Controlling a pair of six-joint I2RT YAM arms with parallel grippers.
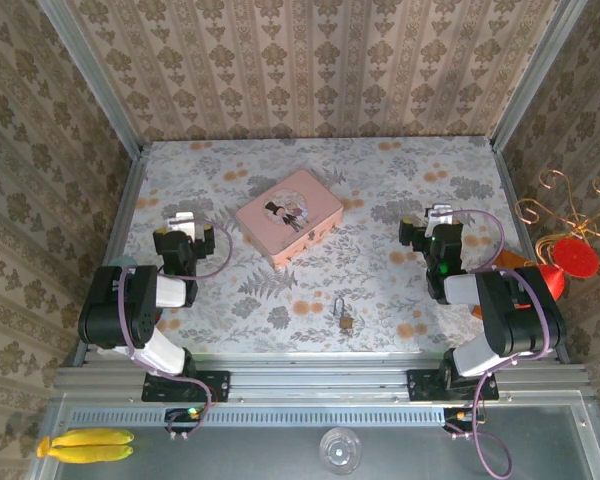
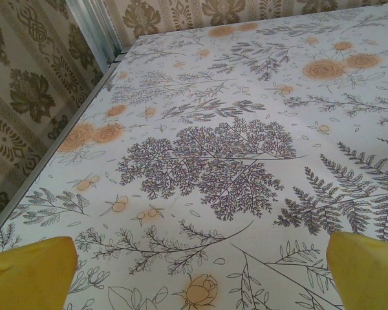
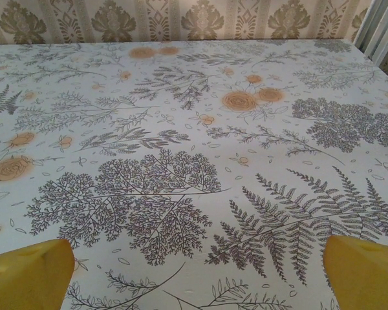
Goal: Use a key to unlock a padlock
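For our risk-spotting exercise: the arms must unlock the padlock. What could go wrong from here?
1. The tiny brass padlock with silver shackle lies nearer the arm bases than the open left gripper or right gripper; reaching back may be awkward.
2. Small and loose, it might slide when pinched.

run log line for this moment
left gripper open, empty | right gripper open, empty | padlock lying free on table, near front edge

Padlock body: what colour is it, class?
The padlock body is brass-gold; the top external view shows it best.
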